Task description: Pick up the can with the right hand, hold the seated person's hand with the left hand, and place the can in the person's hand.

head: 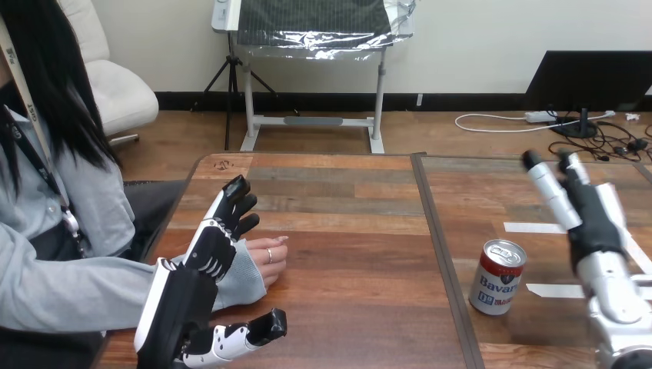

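Red, white and silver drink can (497, 277) stands upright on wooden bench (346, 231), just right of dark seam (440, 254). Thin metal wall likely light, smooth, easily dented; best taken round mid-body, firm but not crushing. Right hand (588, 219) hovers beside can, apart, fingers straight, holding nothing. Left hand (207, 257) lies over person's hand (271, 263) and grey sleeve (240, 283), fingers extended, not closed round it. Open bench between can and person; white tape strips (530, 227) flank can
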{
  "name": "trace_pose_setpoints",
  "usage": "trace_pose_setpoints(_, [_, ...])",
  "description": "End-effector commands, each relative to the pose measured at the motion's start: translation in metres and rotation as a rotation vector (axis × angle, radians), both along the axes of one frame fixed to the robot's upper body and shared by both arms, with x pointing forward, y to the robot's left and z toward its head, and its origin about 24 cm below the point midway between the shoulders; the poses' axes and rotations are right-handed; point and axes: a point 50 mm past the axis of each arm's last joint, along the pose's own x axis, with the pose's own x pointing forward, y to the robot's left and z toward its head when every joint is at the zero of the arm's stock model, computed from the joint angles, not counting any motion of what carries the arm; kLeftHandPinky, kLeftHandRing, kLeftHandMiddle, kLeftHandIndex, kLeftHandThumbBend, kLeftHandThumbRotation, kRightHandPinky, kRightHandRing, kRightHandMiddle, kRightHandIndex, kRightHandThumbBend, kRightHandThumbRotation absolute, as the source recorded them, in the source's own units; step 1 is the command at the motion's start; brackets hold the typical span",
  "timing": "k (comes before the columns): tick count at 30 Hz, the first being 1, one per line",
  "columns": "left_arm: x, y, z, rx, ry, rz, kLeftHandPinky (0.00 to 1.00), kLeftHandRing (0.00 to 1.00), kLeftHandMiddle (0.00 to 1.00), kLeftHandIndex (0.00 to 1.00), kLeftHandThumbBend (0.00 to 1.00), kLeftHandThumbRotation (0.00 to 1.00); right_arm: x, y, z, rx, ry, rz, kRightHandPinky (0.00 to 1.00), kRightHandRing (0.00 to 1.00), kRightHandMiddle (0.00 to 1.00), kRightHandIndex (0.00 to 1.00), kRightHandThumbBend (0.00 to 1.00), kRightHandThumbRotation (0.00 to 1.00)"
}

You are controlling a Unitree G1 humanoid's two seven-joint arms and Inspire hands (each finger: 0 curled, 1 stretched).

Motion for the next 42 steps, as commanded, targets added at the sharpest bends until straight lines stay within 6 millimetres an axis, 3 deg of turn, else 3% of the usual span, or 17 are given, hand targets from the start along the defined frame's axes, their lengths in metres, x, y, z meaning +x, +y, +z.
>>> trace_pose_setpoints(1, [0.013, -0.003, 0.011, -0.013, -0.064, -0.002, 0.89, 0.94, 0.96, 0.94, 1.0, 0.52, 0.026, -0.007, 0.054, -0.013, -0.217, 0.01, 0.97, 1.0, 1.0, 1.0, 1.0, 0.85])
trace_pose_setpoints(23, [0.013, -0.002, 0.009, -0.004, -0.06, 0.017, 0.86, 0.93, 0.96, 0.94, 1.0, 0.52, 0.02, -0.022, 0.071, 0.149, -0.381, 0.048, 1.0, 1.0, 1.0, 1.0, 1.0, 0.85])
trace_pose_setpoints(42, [0.015, -0.002, 0.011, 0.009, -0.069, 0.014, 0.85, 0.92, 0.95, 0.94, 1.0, 0.53, 0.012, -0.02, 0.064, 0.173, -0.422, 0.069, 1.0, 1.0, 1.0, 1.0, 1.0, 0.81])
